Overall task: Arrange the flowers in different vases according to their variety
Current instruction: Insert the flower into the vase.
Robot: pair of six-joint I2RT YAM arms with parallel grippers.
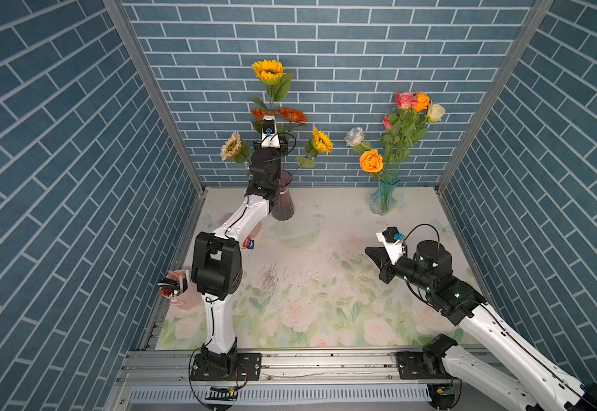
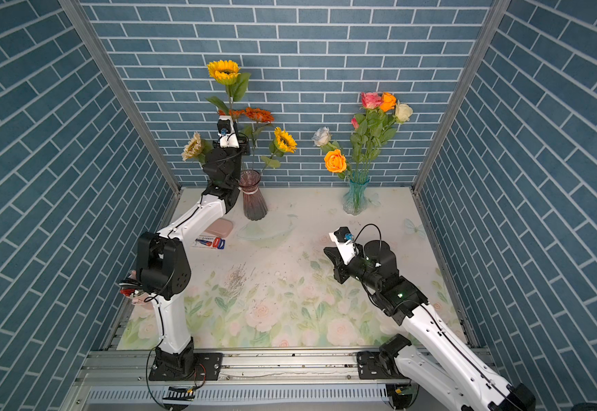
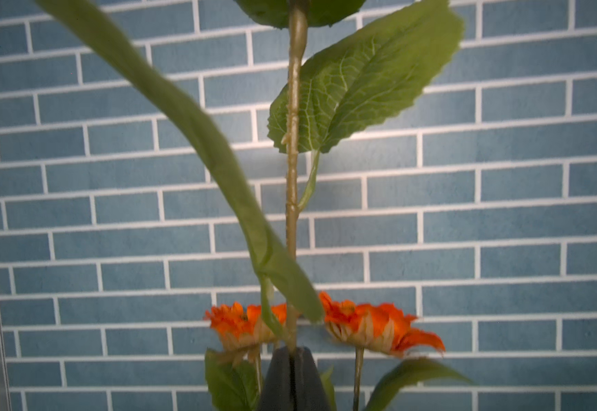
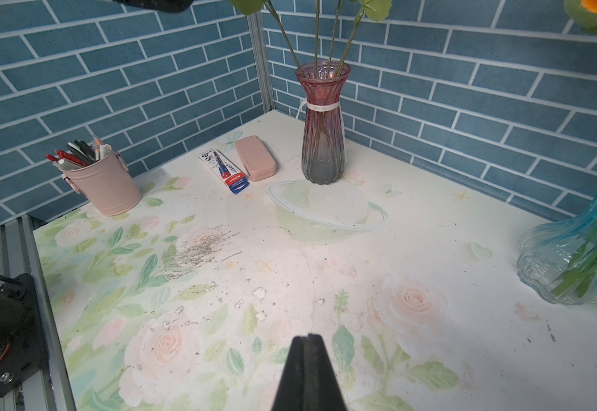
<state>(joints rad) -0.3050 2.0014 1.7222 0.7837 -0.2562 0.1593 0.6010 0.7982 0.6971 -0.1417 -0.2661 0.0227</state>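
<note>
**Left claw pinches the tall sunflower's stem; right claw shut and empty over the counter**

The left claw is pressed together on the stem of the tall yellow sunflower. It is raised high at the far left, above the plum vase. In the left wrist view the stem runs straight into the seam between the jaws, with orange flower heads just beyond on either side. A cream sunflower leans left from the plum vase and a second yellow sunflower leans right. The arm hides the tall stem's foot, so I cannot tell whether it sits in the vase.

The right claw has its jaws closed on nothing and hovers above the flower-printed counter toward the right side, well apart from both vases. Beyond it, at the far right, the aqua vase holds the roses: an orange rose and a pale blue rose low on the left, with a pink rose and a white rose at the top.

On the left side of the counter a pink pen cup stands at the edge. A pen packet and a pink case lie side by side near the plum vase.
</note>
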